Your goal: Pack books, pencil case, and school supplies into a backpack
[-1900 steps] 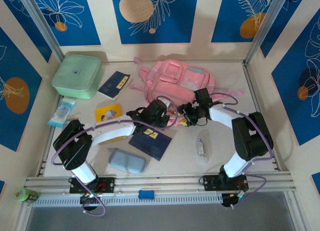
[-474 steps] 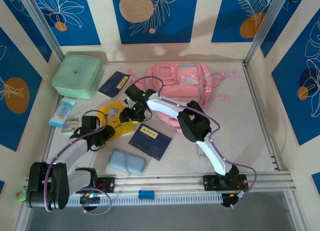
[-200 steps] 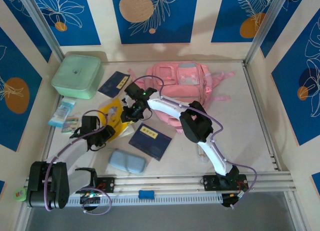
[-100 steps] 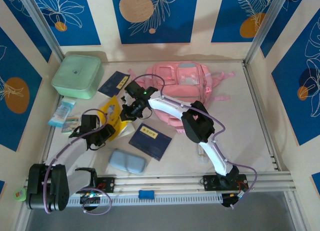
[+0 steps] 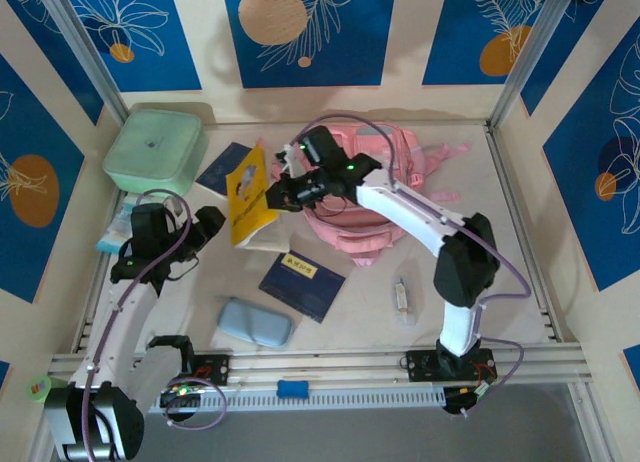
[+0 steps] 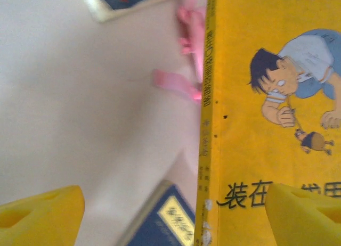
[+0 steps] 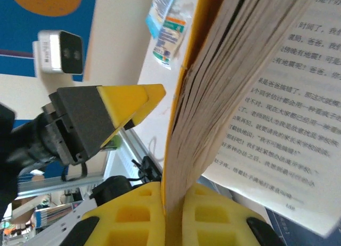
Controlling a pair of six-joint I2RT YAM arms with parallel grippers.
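One yellow booklet was pinched by the right claw; the left claw was spread, empty. Two navy booklets, one pencil case, one backpack were counted.

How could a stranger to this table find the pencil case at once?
From the pink backpack at the back of the table, come toward the near rail, past the navy booklet lying flat in the middle. Just nearer and to its left lies the pencil case. It is a soft, rounded, blue-grey pouch, while the booklet is flat and square-cornered.
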